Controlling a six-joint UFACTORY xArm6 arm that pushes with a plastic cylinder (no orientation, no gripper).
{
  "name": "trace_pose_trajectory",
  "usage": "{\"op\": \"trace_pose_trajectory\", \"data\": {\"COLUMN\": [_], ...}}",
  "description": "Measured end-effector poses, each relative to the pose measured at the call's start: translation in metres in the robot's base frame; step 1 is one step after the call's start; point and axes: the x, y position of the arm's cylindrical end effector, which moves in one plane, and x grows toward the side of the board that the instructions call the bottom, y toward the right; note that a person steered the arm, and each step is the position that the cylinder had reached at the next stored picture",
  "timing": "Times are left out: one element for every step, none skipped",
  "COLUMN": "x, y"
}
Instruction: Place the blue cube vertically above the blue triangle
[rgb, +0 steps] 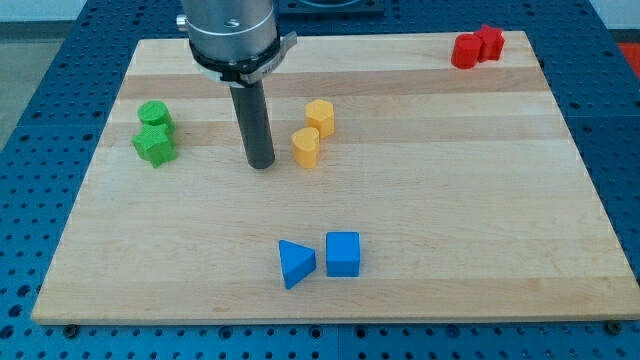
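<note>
Camera view: we carry no claw, only a rod, so there is no open or closed state to report. Our tip (261, 163) rests on the bench (480, 230), just left of two yellow blocks (313, 132), well far of the blue pair. The blue cube (343, 253) sits near the front edge, just right of the blue triangle (295, 263), a small gap between. It is beside, not above; in our judgement the whole push remains.

View: one camera, raised at the board's (330, 190) near edge, looking down and across.
Coverage: whole board, fairly close.
</note>
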Motion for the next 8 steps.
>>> {"op": "trace_pose_trajectory", "data": {"x": [-0.013, -0.014, -0.014, -0.014, 0.001, 0.048, 0.093, 0.143], "y": [0.002, 0.018, 0.039, 0.041, 0.021, 0.007, -0.01, -0.02]}}
